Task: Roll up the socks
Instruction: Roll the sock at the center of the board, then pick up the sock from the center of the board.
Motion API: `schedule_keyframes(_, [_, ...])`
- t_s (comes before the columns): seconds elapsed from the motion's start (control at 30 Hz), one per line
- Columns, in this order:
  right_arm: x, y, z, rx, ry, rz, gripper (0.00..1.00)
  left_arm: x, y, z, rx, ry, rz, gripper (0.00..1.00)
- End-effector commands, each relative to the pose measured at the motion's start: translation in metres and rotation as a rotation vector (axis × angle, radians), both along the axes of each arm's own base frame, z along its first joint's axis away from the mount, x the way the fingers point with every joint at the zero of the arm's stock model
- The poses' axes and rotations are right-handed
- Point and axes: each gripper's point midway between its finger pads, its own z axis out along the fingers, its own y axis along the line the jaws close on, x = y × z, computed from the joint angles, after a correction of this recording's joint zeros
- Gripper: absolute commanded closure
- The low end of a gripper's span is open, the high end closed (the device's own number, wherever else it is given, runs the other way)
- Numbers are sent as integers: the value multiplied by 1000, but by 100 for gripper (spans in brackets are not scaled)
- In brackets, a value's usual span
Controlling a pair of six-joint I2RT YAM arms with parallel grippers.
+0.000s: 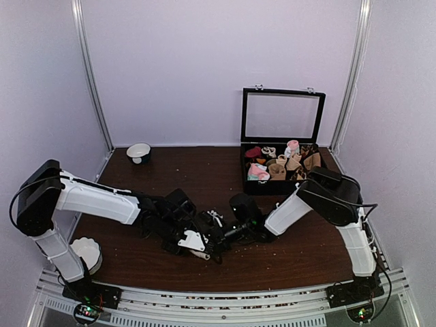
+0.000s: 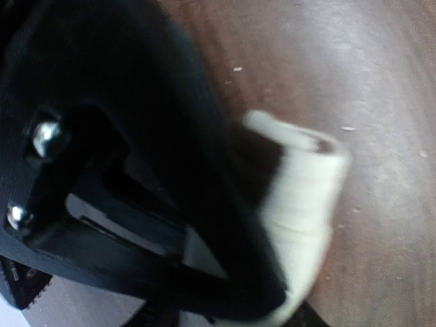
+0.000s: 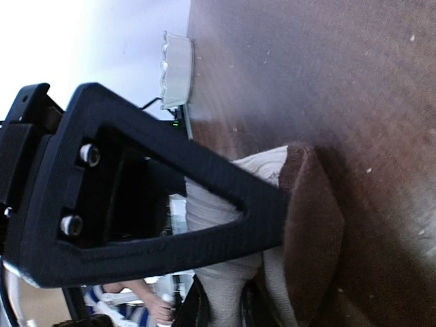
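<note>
So both arms are huddled over the middle of the desk [image 1: 204,170], a bit toward the near edge, and the socks [image 3: 306,225] are right there between them, lying on the wood. In the right wrist view you get a ribbed, whitish cuff and a brown part bunched up beside it. The right gripper [image 1: 226,235] is clamped onto the socks, with its black finger [image 3: 204,177] pressing across the pale cuff. The left gripper [image 1: 203,246] comes in from the other side. Its wrist view is a smeary blur, with a dark finger [image 2: 170,170] lying over the whitish cuff and a bit of brown showing, and honestly I can't tell whether that claw is squeezing anything or just sitting loose around it. Elsewhere, a black box [image 1: 272,188] with its lid up sits at the far right corner, stuffed with rolled socks in pink, tan and white. One white bowl [image 1: 139,152] is at the far left corner and another white bowl [image 1: 87,253] sits by the near left edge.
</note>
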Motion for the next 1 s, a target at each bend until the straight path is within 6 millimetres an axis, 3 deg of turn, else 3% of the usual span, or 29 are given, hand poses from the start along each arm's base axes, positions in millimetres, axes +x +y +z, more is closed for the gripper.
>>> schedule_keyframes(0.0, [-8, -3, -20, -1, 247, -77, 100, 29, -9, 8, -13, -150, 60, 59])
schedule_keyframes(0.17, [2, -2, 7, 67, 211, -120, 97, 40, -22, 37, -36, -159, 100, 87])
schedule_keyframes(0.2, [4, -5, 5, 35, 189, -133, 39, 38, -24, 45, -49, -132, 101, 96])
schedule_keyframes(0.23, [7, -9, 1, -6, 145, -143, 5, 37, -26, 56, -69, -93, 110, 100])
schedule_keyframes(0.27, [10, -16, -5, -67, 85, -154, 0, 35, -26, 67, -92, -40, 123, 100])
schedule_keyframes(0.33, [16, -34, -13, -204, -74, -151, 0, 30, -27, 96, -157, 118, 151, 100])
schedule_keyframes(0.43, [35, -60, -6, -373, -300, -161, 0, 27, -21, 139, -245, 352, 213, 100])
schedule_keyframes(0.6, [79, -103, 46, -534, -650, -289, 0, 36, -11, 186, -369, 536, 280, 100])
schedule_keyframes(0.73, [107, -136, 112, -621, -931, -468, 0, 31, -9, 211, -424, 633, 285, 100])
schedule_keyframes(0.87, [126, -191, 200, -857, -1278, -770, 0, 23, -8, 226, -448, 710, 280, 100])
schedule_keyframes(0.97, [133, -223, 240, -944, -1310, -1028, 0, 16, -6, 229, -444, 752, 269, 100])
